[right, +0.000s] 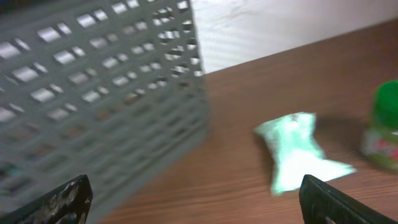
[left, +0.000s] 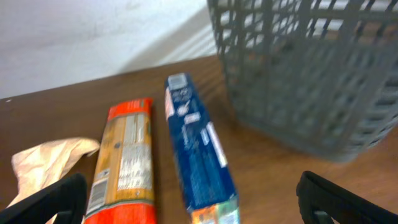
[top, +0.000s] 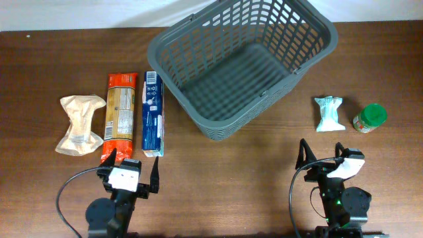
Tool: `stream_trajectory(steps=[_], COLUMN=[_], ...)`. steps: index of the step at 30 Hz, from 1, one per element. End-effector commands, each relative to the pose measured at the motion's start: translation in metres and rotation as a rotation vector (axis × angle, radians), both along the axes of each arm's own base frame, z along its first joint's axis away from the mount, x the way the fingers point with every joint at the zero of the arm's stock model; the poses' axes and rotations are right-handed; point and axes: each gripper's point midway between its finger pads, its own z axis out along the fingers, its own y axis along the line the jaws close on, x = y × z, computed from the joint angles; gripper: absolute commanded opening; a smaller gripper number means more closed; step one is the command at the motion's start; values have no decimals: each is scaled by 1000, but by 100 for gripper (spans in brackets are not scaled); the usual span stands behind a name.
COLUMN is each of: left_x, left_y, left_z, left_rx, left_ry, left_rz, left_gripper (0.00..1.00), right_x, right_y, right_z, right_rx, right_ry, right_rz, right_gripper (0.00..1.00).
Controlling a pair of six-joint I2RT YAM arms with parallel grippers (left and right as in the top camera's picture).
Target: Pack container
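Note:
The dark grey mesh container (top: 198, 36) stands empty at the back middle of the table, also in the left wrist view (left: 311, 118) and the right wrist view (right: 93, 118). Left of it lie a blue box (top: 153, 114) (left: 196, 149), an orange-red packet (top: 119, 116) (left: 123, 162) and a beige bag (top: 81, 124) (left: 46, 158). To the right lie a pale green packet (top: 328, 113) (right: 295, 149) and a green-capped jar (top: 369, 118) (right: 382, 127). My left gripper (top: 130, 168) (left: 189, 205) is open and empty, just short of the box and the orange-red packet. My right gripper (top: 322, 154) (right: 196, 202) is open and empty, short of the pale green packet.
The brown wooden table (top: 251, 165) runs to a white wall behind the container. Black cables loop from both arm bases near the front edge.

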Motion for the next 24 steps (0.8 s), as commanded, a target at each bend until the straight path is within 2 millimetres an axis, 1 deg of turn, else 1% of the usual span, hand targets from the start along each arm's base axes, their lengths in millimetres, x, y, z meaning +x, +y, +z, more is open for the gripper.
stream_trajectory(steps=[1, 3, 4, 6, 10, 14, 15, 19, 22, 24], left_x=[-8, -9, -8, -4, 12, 31, 41, 61, 69, 72], left_y=[-8, -7, -6, -3, -3, -4, -4, -4, -4, -8], left_z=[59, 81, 93, 107, 128, 148, 161, 194, 214, 223], left_rx=[-86, -85, -84, -82, -84, -31, 0, 13, 10, 1], left_ry=[-98, -117, -118, -87, 50, 178, 214, 222, 189, 163], left_rz=[-36, -33, -24, -9, -4, -23, -34, -38, -40, -58], left_gripper=[99, 99, 99, 99, 99, 99, 99, 99, 99, 99], right_x=[-2, -4, -5, -8, -12, -10, -4, 15, 32, 43], right_y=[29, 35, 36, 36, 36, 30, 29, 28, 27, 33], right_z=[10, 23, 34, 49, 81, 116, 135, 173, 203, 222], right_rx=[171, 170, 169, 160, 72, -38, -103, -172, -166, -137], right_ry=[-22, -44, -58, -58, 0, 118, 192, 310, 351, 364], right_rz=[146, 187, 195, 194, 196, 182, 197, 233, 241, 274], right_gripper=[99, 99, 99, 99, 99, 99, 99, 99, 99, 99])
